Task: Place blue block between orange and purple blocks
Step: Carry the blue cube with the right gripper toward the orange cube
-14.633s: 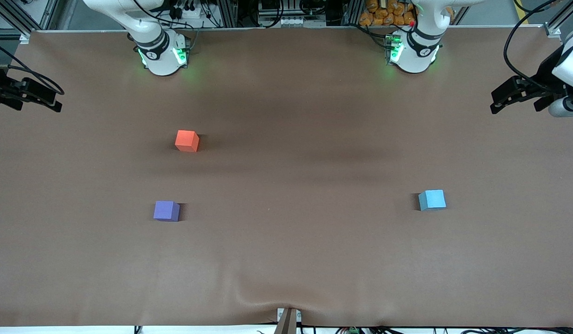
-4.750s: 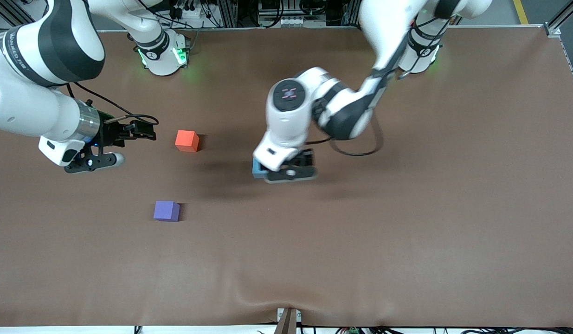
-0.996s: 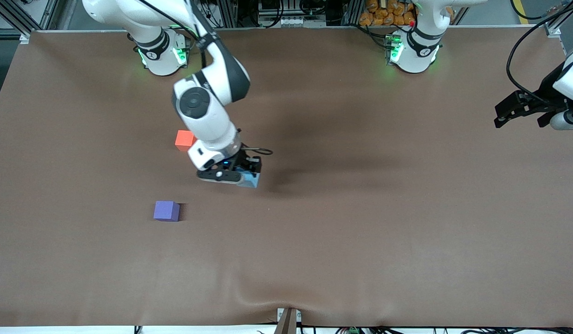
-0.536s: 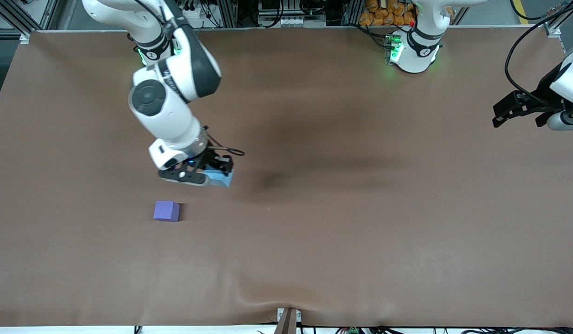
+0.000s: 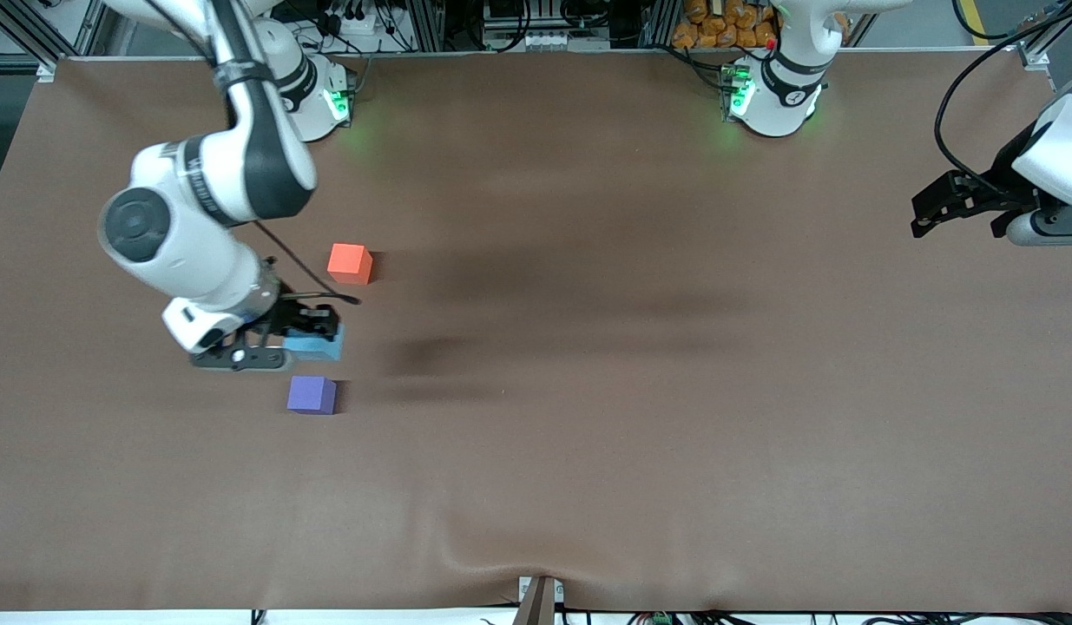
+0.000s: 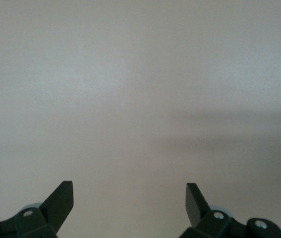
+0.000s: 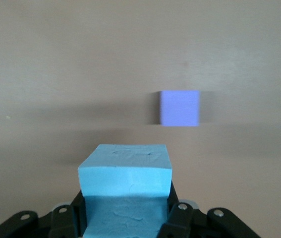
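Blue block (image 5: 316, 345): clamped in the right claw (image 5: 305, 340), in the air over the surface between the orange block and the purple block; in the right wrist view its pale top face juts out past the fingers (image 7: 177, 212).
Right arm: reaches from its base at the top of the front view down toward its own end of the surface, elbow bent, wrist turned so the claw points down at the surface.
Orange block (image 5: 349, 263): on the surface, farther from the front camera than the held cube.
Purple block (image 5: 311, 395): on the surface, nearer to the front camera than the held cube.
Left claw (image 5: 933, 201): jaws spread wide, holding nothing, at the left arm's end of the surface; this arm waits.
Surface (image 5: 640, 391): brown cover.
Writing: lettering on the right arm's grey band, not legible.
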### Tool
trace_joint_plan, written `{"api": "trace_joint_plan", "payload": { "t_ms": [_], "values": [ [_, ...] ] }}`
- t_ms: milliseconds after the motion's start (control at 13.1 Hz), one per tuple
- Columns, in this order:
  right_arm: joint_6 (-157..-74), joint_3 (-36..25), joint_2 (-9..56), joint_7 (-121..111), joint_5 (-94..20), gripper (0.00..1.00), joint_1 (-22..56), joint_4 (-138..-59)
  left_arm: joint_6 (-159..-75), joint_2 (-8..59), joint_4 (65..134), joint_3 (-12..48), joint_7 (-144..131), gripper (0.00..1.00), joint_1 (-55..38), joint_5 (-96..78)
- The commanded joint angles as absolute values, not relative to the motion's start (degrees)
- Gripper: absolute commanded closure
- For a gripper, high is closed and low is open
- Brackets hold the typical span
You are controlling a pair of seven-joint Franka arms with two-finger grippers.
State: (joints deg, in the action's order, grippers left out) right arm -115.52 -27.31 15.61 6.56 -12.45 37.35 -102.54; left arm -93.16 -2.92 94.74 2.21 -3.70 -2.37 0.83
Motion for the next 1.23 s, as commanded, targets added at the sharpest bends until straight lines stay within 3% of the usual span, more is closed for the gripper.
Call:
{"api": "trace_joint_plan", "payload": {
  "t_ms": [0,460,1149],
  "values": [
    [-115.75,-26.72,10.12,-0.5,-13.01,1.0,32.8,-108.79,-92.55,-3.87,95.45,2.46,-2.9,0.0,-2.11,-0.26],
    [-119.08,-26.89,5.54,-6.42,-12.31,1.0,29.71,-117.5,-92.64,-3.78,95.54,2.46,-2.9,0.0,-1.85,-0.26],
    [-124.8,-26.89,7.64,-0.37,-12.22,1.0,30.41,-123.39,-92.64,-3.34,95.36,2.46,-2.81,0.0,-1.76,-0.26]
  ]
}}
